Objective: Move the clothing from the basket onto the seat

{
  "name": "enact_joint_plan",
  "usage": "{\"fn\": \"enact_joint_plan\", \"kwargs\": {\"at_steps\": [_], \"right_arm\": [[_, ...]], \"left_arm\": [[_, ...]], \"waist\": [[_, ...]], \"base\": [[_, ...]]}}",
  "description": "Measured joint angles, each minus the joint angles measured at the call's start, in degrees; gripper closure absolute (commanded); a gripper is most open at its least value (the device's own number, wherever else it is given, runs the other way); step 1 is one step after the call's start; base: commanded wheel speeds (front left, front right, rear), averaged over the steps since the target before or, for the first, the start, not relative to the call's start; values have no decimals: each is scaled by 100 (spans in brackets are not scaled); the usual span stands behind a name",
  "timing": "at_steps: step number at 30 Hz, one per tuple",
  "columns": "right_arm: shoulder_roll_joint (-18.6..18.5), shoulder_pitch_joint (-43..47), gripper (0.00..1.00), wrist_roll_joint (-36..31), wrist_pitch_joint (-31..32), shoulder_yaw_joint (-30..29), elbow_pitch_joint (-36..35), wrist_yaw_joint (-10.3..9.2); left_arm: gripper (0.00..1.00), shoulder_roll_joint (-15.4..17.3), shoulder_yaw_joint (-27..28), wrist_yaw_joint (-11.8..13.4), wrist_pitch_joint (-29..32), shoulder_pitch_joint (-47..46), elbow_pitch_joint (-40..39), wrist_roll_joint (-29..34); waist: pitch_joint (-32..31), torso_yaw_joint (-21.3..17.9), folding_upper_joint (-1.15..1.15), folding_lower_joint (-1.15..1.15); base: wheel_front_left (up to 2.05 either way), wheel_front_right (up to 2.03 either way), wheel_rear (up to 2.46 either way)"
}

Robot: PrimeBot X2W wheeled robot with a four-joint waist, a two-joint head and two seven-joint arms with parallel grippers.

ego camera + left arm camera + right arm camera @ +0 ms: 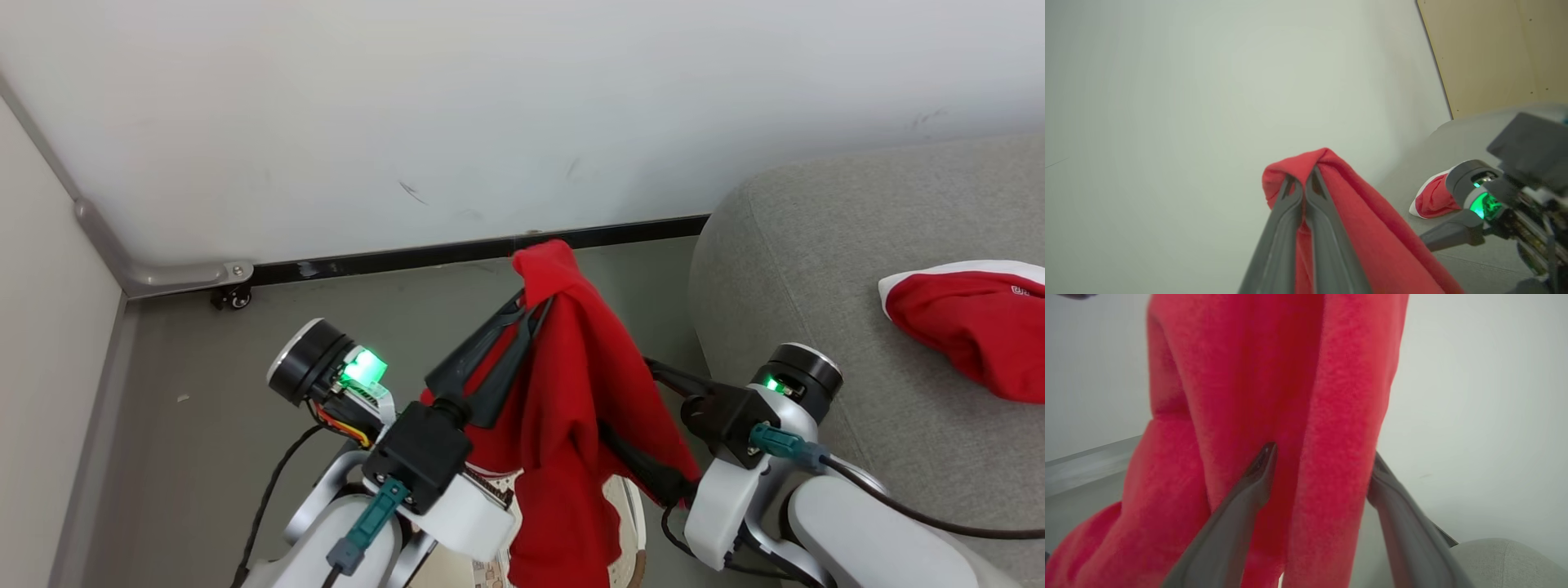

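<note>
My left gripper (536, 308) is shut on the top of a bright red garment (571, 392) and holds it up in the air, so the cloth hangs down in long folds. In the left wrist view the two fingers meet at the bunched red fabric (1306, 165). My right gripper (1322, 454) is open, its fingers on either side of a hanging fold (1339, 416). The cream-white basket (630, 510) peeks out below the cloth, mostly hidden. A second red garment with white trim (971, 327) lies on the grey seat (816, 245).
A white wall (490, 106) with a dark baseboard (408, 257) runs behind the grey floor (204, 367). A metal rail with a small caster (233, 298) sits in the left corner. A tan panel (1494, 53) stands behind the seat.
</note>
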Motion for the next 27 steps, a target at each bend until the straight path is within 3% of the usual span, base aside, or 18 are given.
{"fn": "enact_joint_plan", "kwargs": {"at_steps": [7,8,9,10,14,16,27], "right_arm": [[11,-287,0,181,30,311,111,0],[22,-325,10,221,43,358,124,0],[34,-348,42,264,45,392,130,0],[47,-364,55,301,44,427,136,0],[81,-491,80,383,-18,548,194,0],[79,-560,100,394,-63,584,231,0],[-25,-502,100,928,-322,659,282,0]], "left_arm": [[100,-70,-178,-119,0,-88,-119,41],[100,-97,-199,-120,0,-88,-126,41],[100,-120,-219,-129,0,-88,-130,40],[100,-138,-230,-168,0,-88,-131,31],[100,-210,-223,-172,0,-86,-110,-159],[100,-209,-168,-189,0,-77,-38,-266],[100,41,243,-182,0,125,792,-482]], "waist": [[32,67,0,0],[35,75,0,0],[38,83,0,0],[42,90,0,0],[58,103,0,0],[68,100,0,0],[89,-5,0,0]], "base": [[0,0,0],[0,0,0],[0,0,0],[0,0,0],[0,0,0],[0,0,0],[0,0,0]]}}
